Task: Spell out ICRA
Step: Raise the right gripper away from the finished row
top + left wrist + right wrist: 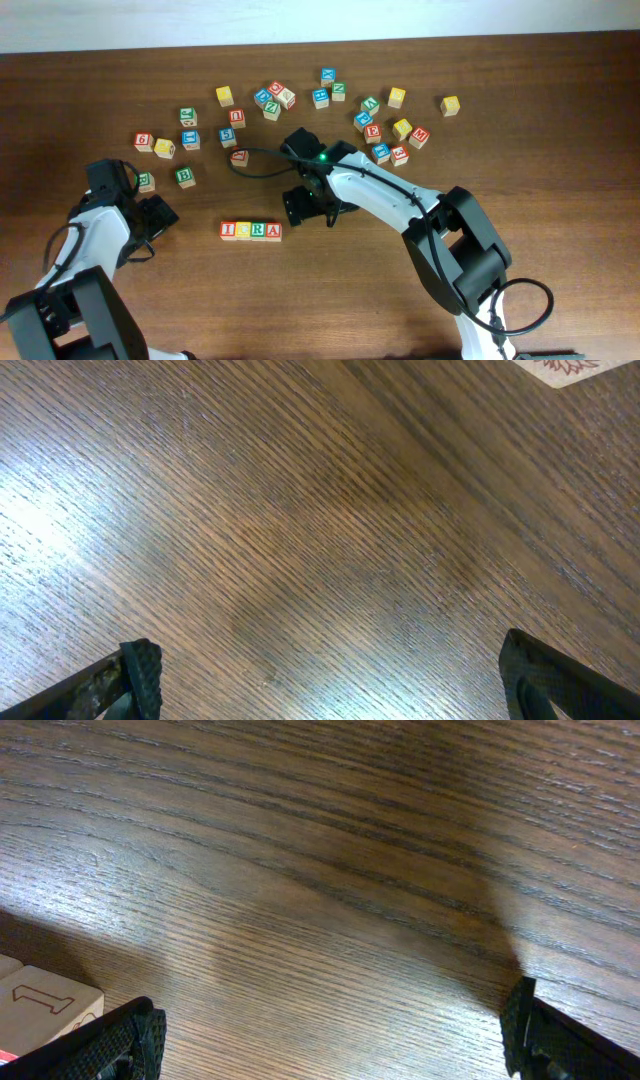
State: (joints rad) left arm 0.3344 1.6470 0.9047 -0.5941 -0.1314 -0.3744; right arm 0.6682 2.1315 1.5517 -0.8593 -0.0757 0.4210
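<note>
Lettering: small wooden alphabet cubes point(250, 231), lined up touching, were read I, unclear, R, A.
Right gripper point(335, 1020): released, beside row.
Left gripper point(328, 660): released, well apart.

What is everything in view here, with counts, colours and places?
row of letter cubes: four; red I, yellow, green R, red A; side by side, near middle of the table
loose cubes: roughly twenty-five; red, yellow, green and blue faces; scattered over the far half
table: one; dark brown wood; under everything
cable: one; black; looping off the right arm beside the loose cubes
left arm: one; white and black; near left
left gripper: one; black; open over bare wood, left of the row
right arm: one; white and black with a green light; reaching in from near right
right gripper: one; black; open, empty, just right of the row
</note>
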